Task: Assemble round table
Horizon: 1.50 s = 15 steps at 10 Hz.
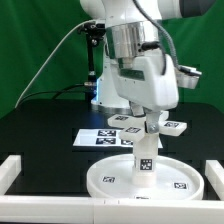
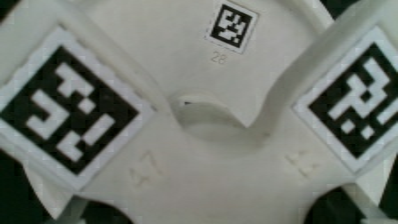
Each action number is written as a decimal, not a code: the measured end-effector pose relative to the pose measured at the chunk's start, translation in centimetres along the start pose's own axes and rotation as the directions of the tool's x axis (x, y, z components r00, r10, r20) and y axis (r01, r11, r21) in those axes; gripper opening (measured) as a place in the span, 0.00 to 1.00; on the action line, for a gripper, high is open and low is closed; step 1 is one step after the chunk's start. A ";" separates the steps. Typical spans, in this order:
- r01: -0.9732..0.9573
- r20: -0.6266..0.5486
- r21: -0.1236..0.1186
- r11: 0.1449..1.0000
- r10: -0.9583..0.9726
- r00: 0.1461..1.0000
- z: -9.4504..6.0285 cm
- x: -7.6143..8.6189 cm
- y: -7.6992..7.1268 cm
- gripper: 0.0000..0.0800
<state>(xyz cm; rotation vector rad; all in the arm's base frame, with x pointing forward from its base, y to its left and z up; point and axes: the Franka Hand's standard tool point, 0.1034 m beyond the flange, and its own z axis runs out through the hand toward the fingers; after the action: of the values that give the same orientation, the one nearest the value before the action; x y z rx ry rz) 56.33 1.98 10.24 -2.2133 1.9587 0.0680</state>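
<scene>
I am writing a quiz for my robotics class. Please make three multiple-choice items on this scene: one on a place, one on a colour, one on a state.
1. Where is the leg?
A. on the disc
B. on the marker board
C. on the bare table

2. What colour is the table?
A. red
B. black
C. blue

3. What is the gripper doing?
A. hanging wide open over the marker board
B. out of sight
C. closed on the base, above the leg

Key:
1 A: the leg stands upright near the middle of the disc.
2 B: the table is black around the white parts.
3 C: the gripper holds the base at the leg's top, as far as the views show.
</scene>
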 end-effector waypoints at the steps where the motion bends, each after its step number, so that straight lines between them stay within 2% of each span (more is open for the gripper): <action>1: -0.101 0.014 0.013 0.995 0.101 0.995 0.0 -0.1 -0.1 0.56; 4: -0.123 0.021 0.018 0.992 0.122 0.992 0.1 -0.1 0.0 0.57; 5: -0.109 0.021 0.019 0.994 0.109 0.994 0.0 -0.1 -0.1 0.77; 6: 0.000 0.029 0.020 1.000 -0.001 1.000 -0.7 -0.1 -0.2 0.77; 8: 0.144 0.033 0.043 0.989 -0.146 0.989 -2.4 0.0 -0.7 0.80; 10: 0.387 0.020 0.058 0.920 -0.389 0.921 -3.0 -0.1 -0.9 0.81; 12: 0.652 0.018 0.046 0.757 -0.653 0.757 -2.5 -1.2 -0.6 0.81; 13: 0.645 -0.002 0.055 0.762 -0.646 0.764 -2.6 -1.4 -0.7 0.81; 14: 0.615 -0.065 0.075 0.785 -0.612 0.788 -3.2 -1.2 -0.6 0.81; 15: 0.692 -0.062 0.063 0.719 -0.689 0.722 -3.0 -1.2 -0.2 0.81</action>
<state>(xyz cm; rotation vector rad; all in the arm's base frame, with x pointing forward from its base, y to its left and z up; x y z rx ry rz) 56.14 2.65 13.41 -2.7381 0.9862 -0.1544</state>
